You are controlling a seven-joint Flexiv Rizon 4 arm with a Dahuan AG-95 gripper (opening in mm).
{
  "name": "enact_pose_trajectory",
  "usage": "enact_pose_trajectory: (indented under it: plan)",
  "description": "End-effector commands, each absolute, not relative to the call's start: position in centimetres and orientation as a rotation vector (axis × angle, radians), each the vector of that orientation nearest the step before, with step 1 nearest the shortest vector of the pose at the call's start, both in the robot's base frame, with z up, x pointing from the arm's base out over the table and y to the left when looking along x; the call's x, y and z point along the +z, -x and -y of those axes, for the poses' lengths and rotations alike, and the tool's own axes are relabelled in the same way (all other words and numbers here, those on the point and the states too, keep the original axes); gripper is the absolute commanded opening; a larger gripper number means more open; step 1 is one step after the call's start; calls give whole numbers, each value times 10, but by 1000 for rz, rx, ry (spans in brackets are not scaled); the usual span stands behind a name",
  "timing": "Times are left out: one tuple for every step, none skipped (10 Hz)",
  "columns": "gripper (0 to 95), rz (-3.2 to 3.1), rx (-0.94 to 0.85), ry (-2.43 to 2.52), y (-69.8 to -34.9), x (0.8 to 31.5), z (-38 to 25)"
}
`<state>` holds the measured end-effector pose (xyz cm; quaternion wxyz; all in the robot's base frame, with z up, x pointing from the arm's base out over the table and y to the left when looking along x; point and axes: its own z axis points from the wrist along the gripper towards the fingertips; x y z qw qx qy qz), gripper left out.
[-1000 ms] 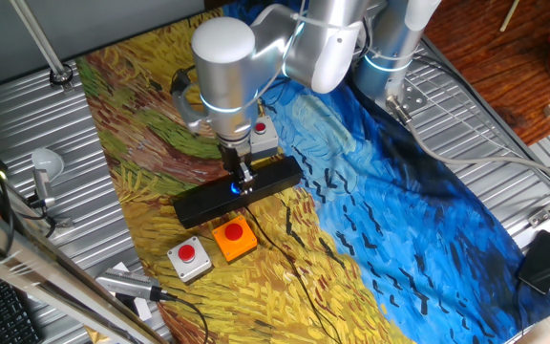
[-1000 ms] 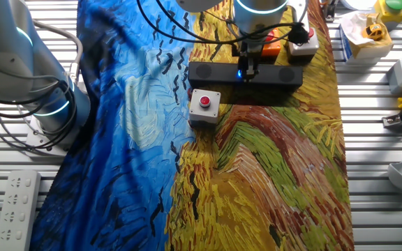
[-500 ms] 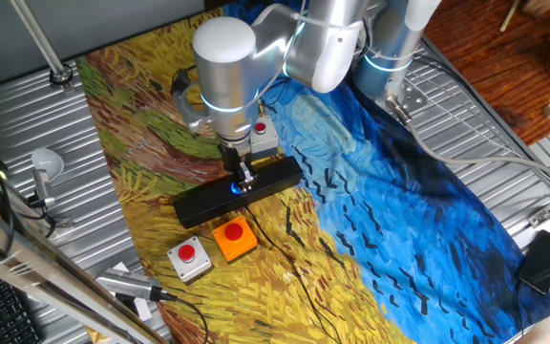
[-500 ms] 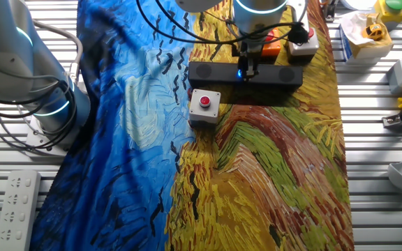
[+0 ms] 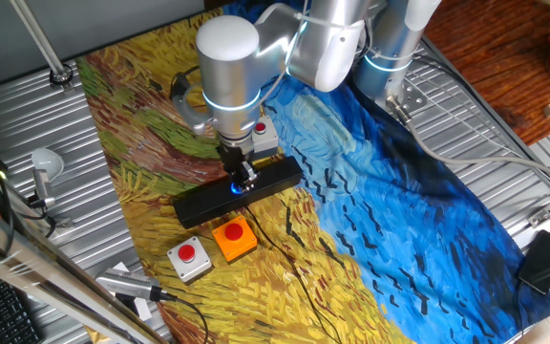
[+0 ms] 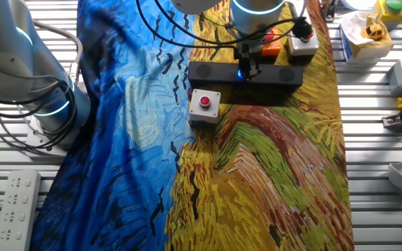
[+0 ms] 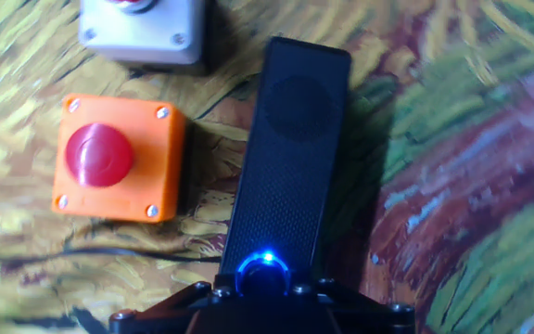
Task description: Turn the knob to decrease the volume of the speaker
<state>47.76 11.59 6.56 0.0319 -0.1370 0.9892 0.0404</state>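
The speaker (image 5: 199,203) is a long black bar lying on the painted cloth; it also shows in the other fixed view (image 6: 211,72) and the hand view (image 7: 290,158). The knob (image 5: 234,187) glows blue at its middle and shows in the other fixed view (image 6: 241,72) and at the bottom of the hand view (image 7: 263,272). My gripper (image 5: 244,180) points straight down onto the knob. It also shows in the other fixed view (image 6: 248,68) and the hand view (image 7: 263,297). Its dark fingers sit tight on both sides of the knob.
An orange button box (image 5: 235,238) and a grey one (image 5: 188,258) stand on one side of the speaker. They also show in the hand view, orange (image 7: 119,158) and grey (image 7: 142,28). Another grey button box (image 6: 204,105) stands on the other side. A thin black cable (image 5: 289,253) runs across the cloth.
The arm's wrist has shifted and turned a little while the gripper stays on the knob. The speaker and the boxes have not moved.
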Motion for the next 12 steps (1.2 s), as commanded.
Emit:
enact_pose_trajectory:
  plan:
    - [0, -2986, 110, 746, -478, 65, -117]
    - [0, -2954, 97, 864, -478, 64, -117]
    - [0, -2934, 86, 933, -478, 64, -117]
    - [0, -2899, 68, 1044, -478, 64, -117]
    - [0, -2865, 57, 1136, -478, 64, -117]
    - [0, -2846, 52, 1185, -478, 64, -117]
    - [0, -2791, 39, 1315, -478, 64, -117]
    - [0, -2758, 34, 1384, -478, 64, -117]
    - [0, -2687, 32, 1512, -478, 64, -117]
    - [0, -2656, 30, 1566, -478, 64, -117]
    - [0, -2573, 19, 1701, -478, 64, -117]
    - [0, -2522, 8, 1781, -478, 64, -117]
